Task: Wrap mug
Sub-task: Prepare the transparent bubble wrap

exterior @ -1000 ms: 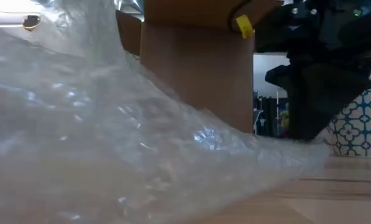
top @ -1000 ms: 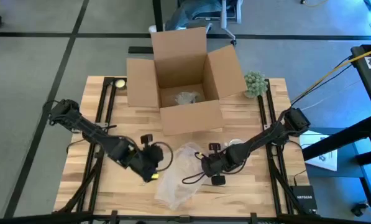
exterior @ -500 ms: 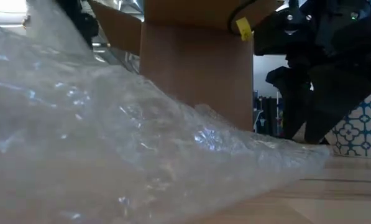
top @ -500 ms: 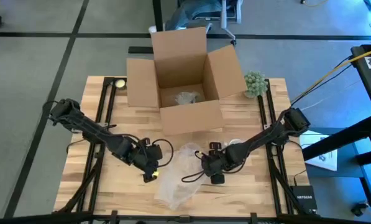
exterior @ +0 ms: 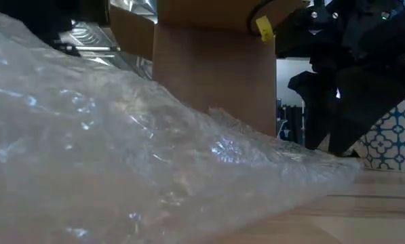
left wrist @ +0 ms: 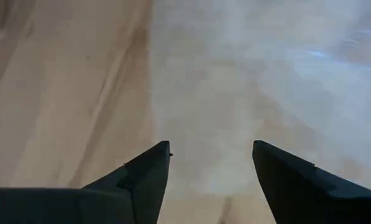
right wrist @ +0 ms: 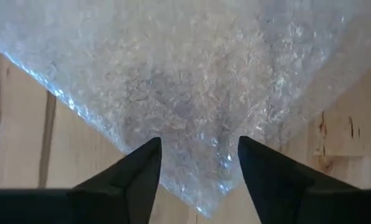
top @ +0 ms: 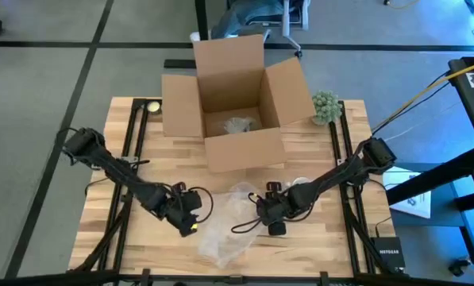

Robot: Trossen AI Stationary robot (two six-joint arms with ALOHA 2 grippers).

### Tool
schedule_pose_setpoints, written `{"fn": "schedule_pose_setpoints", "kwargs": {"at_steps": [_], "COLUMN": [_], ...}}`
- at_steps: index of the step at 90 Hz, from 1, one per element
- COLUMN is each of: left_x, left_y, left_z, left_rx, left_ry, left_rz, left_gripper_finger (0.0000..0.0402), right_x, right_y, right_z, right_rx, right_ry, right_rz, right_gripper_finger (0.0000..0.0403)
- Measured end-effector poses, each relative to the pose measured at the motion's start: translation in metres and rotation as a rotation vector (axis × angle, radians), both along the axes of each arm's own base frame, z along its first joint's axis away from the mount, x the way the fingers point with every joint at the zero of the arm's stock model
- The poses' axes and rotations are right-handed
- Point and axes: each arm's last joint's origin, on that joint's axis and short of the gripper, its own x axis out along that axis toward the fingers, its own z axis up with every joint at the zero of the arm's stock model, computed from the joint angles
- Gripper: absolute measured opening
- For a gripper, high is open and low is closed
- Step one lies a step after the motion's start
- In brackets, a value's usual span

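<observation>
Since 1 s ago our left gripper (top: 190, 221) has dropped back toward the front-left edge of the wrap (top: 229, 218), and the raised fold seen in the low view has sagged a little; right gripper (top: 270, 213) hasn't shifted.

L to R: left gripper sits just beside the wrap's left edge, fingers (left wrist: 149, 168) apart w/ nothing btwn them, sheet ahead of the tips. Wrap lies mid-table, front of the box (top: 235, 99), long axis running from front-left to back-right. Mug visible – it's right of the sheet, partly hidden by the right arm. Right gripper is at the wrap's right edge, fingers (right wrist: 141, 163) spread over the sheet's corner (right wrist: 197, 186), not pinching it.

Both arms abt equally near. We judge next move needs an edge grab, either side.
</observation>
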Motion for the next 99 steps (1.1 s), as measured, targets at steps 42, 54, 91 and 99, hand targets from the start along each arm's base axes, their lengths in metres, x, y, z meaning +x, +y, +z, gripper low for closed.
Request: {"fn": "schedule_pose_setpoints", "kwargs": {"at_steps": [42, 54, 91, 99], "left_x": [0.003, 0.008, 0.02, 0.021], "left_y": [0.004, -0.001, 0.0, -0.008], "left_z": [0.003, 0.008, 0.007, -0.003], "left_rx": [0.061, 0.011, -0.044, 0.0], "left_ry": [-0.053, -0.132, -0.168, -0.145], "left_rz": [-0.031, -0.028, -0.07, -0.135], "left_gripper_finger": [0.0008, 0.0008, 0.0123, 0.015], "right_x": [0.002, 0.002, 0.002, 0.002], "right_y": [0.001, 0.001, 0.001, 0.001], "right_z": [0.001, 0.001, 0.001, 0.001], "right_rx": [-0.015, -0.024, -0.023, -0.022], "right_ry": [-0.029, -0.028, -0.03, -0.03], "right_rz": [0.049, 0.07, 0.069, 0.068], "right_gripper_finger": [0.02, 0.02, 0.02, 0.02]}}
